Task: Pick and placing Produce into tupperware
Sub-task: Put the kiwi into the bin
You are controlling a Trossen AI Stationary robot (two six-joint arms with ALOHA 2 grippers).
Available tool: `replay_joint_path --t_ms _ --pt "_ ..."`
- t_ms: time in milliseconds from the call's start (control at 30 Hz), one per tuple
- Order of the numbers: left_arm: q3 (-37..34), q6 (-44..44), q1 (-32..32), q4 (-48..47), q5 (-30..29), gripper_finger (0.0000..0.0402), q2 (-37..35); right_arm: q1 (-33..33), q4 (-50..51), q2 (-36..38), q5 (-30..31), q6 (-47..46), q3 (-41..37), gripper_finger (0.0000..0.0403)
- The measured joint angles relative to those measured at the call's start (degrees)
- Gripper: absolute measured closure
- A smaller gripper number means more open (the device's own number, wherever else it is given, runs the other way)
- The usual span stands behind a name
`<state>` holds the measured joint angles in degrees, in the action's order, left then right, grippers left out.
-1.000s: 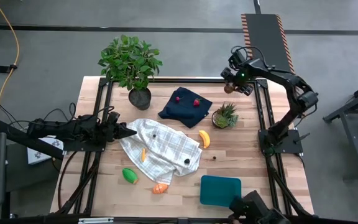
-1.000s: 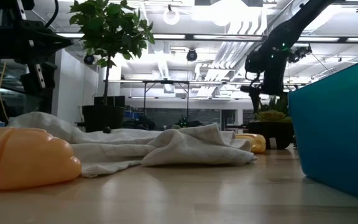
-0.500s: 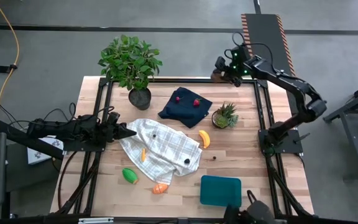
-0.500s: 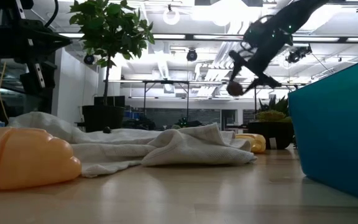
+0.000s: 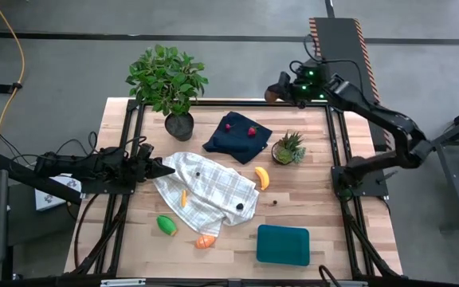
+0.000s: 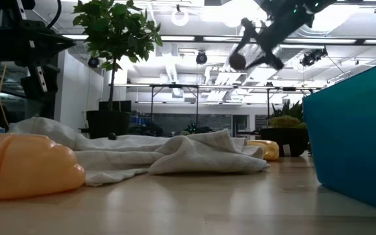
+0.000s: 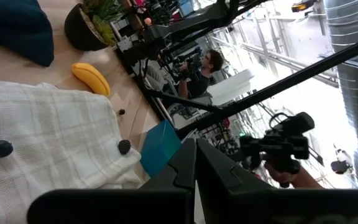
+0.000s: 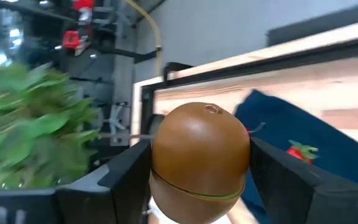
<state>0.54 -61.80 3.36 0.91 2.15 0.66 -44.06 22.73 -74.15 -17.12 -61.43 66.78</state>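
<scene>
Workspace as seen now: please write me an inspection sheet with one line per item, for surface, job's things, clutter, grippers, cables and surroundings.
Surface: wooden table, partly covered by a checked cloth.
Job's things: blue container at the near edge, nothing seen inside; banana beside the cloth; green piece and orange piece near the cloth's front; two red berries on a dark cloth; brown round fruit held in the air.
Clutter: small spiky plant, large leafy plant.
Grippers: right gripper above the far edge, fingers around the brown fruit; left gripper shut, at the cloth's left edge.
Cables: yellow cable on the floor.
Surroundings: a person beyond the table.
</scene>
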Motion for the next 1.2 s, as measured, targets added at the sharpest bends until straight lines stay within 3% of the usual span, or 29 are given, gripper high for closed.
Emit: replay_joint_path --t_ms 767,1200 --pt "-0.01 -1.68 0.02 0.02 -3.24 0.0401 0.01 10.48 1.05 27.19 -0.44 11.68 0.00 0.0163" --pt "-0.01 -3.04 0.00 0.07 -3.28 0.0401 0.01 13.02 12.54 41.47 -0.53 16.52 0.02 0.0163"
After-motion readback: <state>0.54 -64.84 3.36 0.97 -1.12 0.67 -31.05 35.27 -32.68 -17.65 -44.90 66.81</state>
